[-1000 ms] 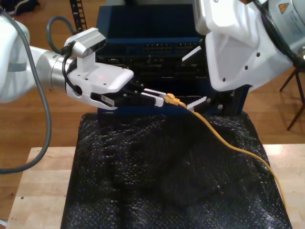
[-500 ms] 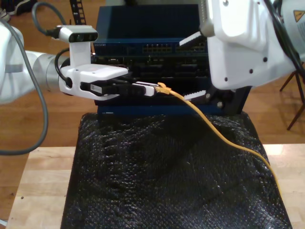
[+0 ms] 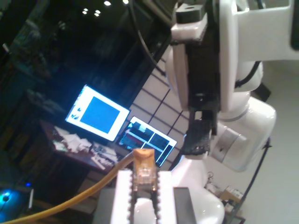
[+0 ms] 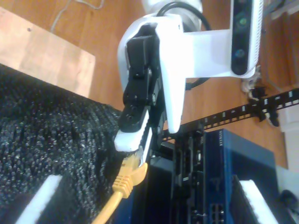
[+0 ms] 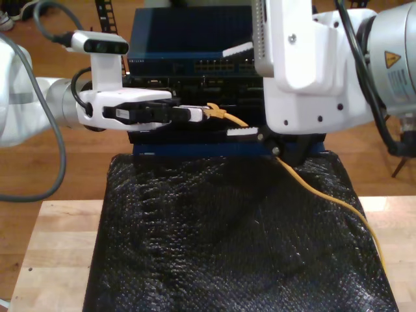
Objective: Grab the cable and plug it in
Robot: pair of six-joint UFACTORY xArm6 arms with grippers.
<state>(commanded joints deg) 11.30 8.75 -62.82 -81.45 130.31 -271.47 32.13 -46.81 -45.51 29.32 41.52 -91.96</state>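
Shift since earlier: my first gripper (image 5: 198,115) has been lifted and drawn toward the exterior view's left, the plug carried from just above the black mat (image 5: 234,240) up to the level of the rack's dark front; my second gripper (image 5: 237,91) has been swung in, closer beside it
First gripper: closed on the plug (image 3: 143,170) of the cable (image 5: 312,190), the clear tip left projecting past the pads (image 3: 122,196)
Cable: trailed from the held plug out past the second arm, then down across the mat toward the exterior view's right
Second gripper: jaws held wide apart, nothing held; one pad above the plug, the other just past and below it
Blue switch (image 5: 195,39): behind both grippers, its ports (image 5: 218,65) above the plug's level
Risk, snag: the cable is run under the second arm's body; a further pull could be resisted there and the plug twisted in the pads
Risk, misalignment: the plug is judged pointed along the rack rather than into it; unturned, it would be jammed against a port's edge
Risk, collision: the two grippers are very near each other
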